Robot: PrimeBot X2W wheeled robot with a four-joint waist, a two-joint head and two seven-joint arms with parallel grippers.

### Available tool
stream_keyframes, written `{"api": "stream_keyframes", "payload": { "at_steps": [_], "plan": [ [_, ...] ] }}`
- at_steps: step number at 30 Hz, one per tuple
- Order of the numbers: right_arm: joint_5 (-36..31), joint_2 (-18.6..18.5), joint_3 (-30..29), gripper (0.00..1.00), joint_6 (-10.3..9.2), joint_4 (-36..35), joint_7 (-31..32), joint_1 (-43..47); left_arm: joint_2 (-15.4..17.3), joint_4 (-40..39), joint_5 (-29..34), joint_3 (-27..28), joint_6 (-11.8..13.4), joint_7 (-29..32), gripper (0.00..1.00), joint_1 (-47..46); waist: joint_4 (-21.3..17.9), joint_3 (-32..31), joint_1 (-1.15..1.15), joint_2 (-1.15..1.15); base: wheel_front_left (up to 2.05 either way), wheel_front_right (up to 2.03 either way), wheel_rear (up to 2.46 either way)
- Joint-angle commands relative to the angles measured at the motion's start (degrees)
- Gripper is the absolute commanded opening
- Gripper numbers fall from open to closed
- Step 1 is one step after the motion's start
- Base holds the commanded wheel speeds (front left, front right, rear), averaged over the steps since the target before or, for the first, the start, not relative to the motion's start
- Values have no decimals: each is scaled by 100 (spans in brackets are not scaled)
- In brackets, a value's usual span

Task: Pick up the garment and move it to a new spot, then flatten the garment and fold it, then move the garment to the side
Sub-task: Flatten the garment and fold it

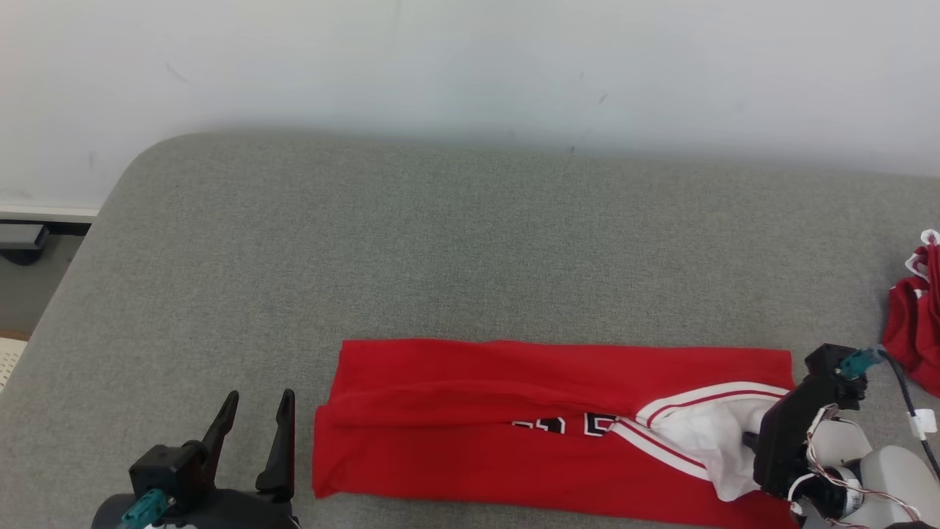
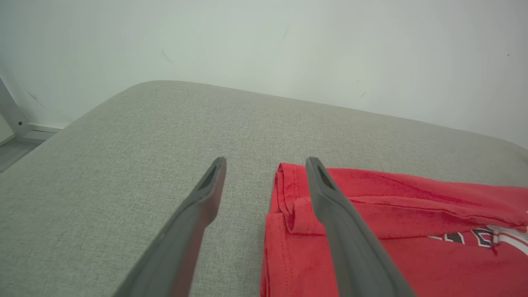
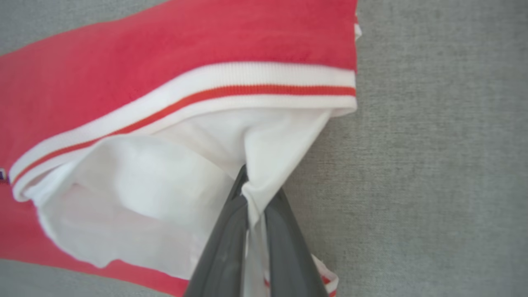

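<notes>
**Right gripper pinches the lining while the left stands wide**

In the head view, the left gripper (image 1: pixel 261 397) sits at 7 o'clock, its two dark fingers (image 2: pixel 198 214) spread apart and holding nothing. It hovers over the grey fabric-covered worktop (image 1: pixel 440 242), just beside the left end of the cloth. In its own wrist view one finger crosses in front of the hemmed red corner, the other lies over bare grey fabric.

The long red knit garment (image 1: pixel 477 397) lies folded into a flat band along the near edge of the worktop, running from 6 o'clock towards 4 o'clock in the head view. A lengthwise fold crosses its middle, and part of a dark, white-edged print shows below that fold. Towards its right end a white-and-red striped trim (image 3: pixel 247 88) opens onto a white lining (image 3: pixel 156 181).

At 4 o'clock the right gripper (image 3: pixel 246 185) is clenched on a bunched pinch of that white lining, which gathers into a tight pleat between the closed fingers at the garment's right edge.

At 3 o'clock, apart from the band, a crumpled red cloth with white trim (image 1: pixel 914 330) rests at the edge of the picture. A pale wall (image 1: pixel 470 66) rises behind the worktop at 12 o'clock.
</notes>
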Motion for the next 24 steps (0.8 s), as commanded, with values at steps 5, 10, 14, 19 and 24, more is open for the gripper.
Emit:
{"api": "stream_keyframes", "payload": {
  "at_steps": [5,10,14,19,24],
  "plan": [
    [-501,-64,-725,0,-13,-505,181,156,75,-17,-81,-15,35,-35,100,86,-83,-42,0,0,0,0,0],
    [-823,-58,-1258,0,-13,-1111,522,274,73,-18,-88,-29,56,-62,100,103,-162,-76,0,0,0,0,0],
    [-1013,-58,-1529,0,-13,-1603,799,338,87,-34,-102,-51,62,-62,100,114,-205,-101,0,0,0,0,0],
    [-1218,-51,-1718,0,-13,-2161,1139,443,96,-29,-116,-81,61,-67,100,130,-218,-143,0,0,0,0,0],
    [-1135,-53,-1680,0,-13,-2477,1399,606,89,-13,-111,-115,61,-64,100,150,-198,-183,0,0,0,0,0]
  ]
}}
